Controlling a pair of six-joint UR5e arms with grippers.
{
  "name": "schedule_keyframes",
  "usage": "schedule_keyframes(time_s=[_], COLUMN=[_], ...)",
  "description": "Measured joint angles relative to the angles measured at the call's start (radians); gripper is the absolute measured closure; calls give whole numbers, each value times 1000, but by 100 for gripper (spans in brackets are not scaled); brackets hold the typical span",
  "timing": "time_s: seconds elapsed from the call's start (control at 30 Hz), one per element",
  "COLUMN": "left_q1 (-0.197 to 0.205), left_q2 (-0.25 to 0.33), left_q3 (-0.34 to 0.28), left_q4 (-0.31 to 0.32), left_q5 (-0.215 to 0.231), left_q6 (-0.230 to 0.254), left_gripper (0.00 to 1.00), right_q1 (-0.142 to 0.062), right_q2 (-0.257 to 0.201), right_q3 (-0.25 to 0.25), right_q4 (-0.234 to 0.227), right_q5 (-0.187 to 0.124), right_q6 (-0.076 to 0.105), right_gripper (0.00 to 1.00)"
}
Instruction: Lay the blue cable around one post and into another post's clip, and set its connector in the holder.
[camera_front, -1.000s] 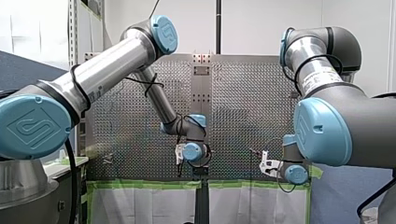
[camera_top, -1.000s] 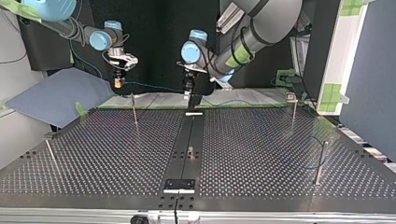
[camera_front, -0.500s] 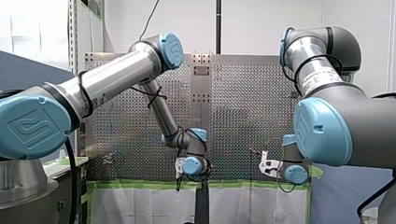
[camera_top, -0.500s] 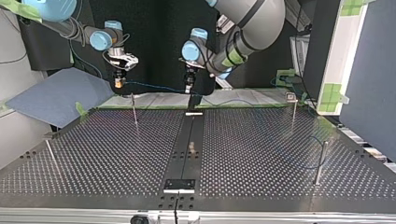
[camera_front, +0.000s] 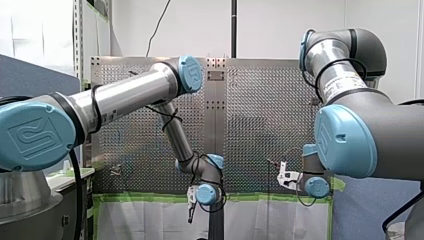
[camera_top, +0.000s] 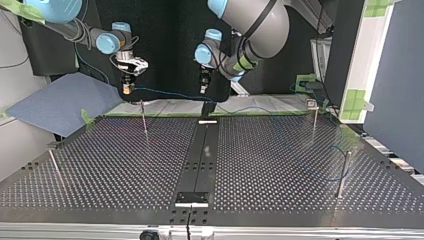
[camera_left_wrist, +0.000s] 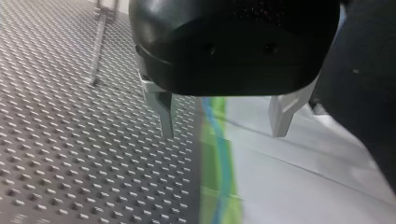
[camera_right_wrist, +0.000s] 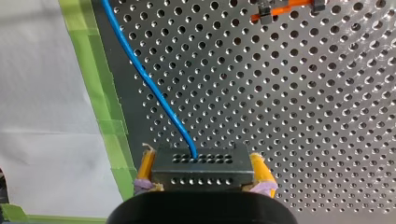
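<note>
This is a robotics lab rather than a home or a shop. Two industrial arms with silver-grey shells and pale blue joint caps, my left arm (camera_front: 125, 95) and my right arm (camera_front: 350, 140), stand at a perforated metal bench (camera_top: 125, 165) drilled in a regular grid of holes. Thin metal posts (camera_top: 343, 174) stand upright in it. Green tape (camera_front: 150, 198) lines its edge above white sheeting (camera_front: 150, 222). Plain white walls (camera_front: 280, 25) and a grey-blue partition panel (camera_top: 60, 102) surround it.
</note>
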Motion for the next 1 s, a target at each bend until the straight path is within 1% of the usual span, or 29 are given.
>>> schedule_keyframes(time_s=[0.27, 0.37, 0.5, 0.7, 0.87, 1.0], left_q1=[3, 2, -2, -9, -6, -2], left_q2=[-71, -82, -86, -86, -86, -87], left_q3=[3, 13, 39, 89, 128, 155], left_q4=[1, 0, -13, -59, -93, -99], left_q5=[2, 6, 9, 5, -17, -31], left_q6=[-3, -5, -7, -8, -9, -9], left_gripper=[0, 0, 0, 0, 0, 0], right_q1=[0, 0, -1, -1, 0, 0], right_q2=[0, 0, 0, 0, 0, 0], right_q3=[0, 0, 0, 0, 0, 0], right_q4=[1, 0, -1, 1, 2, 3], right_q5=[0, 0, 0, 0, 0, 0], right_q6=[0, 0, 1, 0, -1, -1], right_gripper=[100, 100, 100, 100, 100, 100])
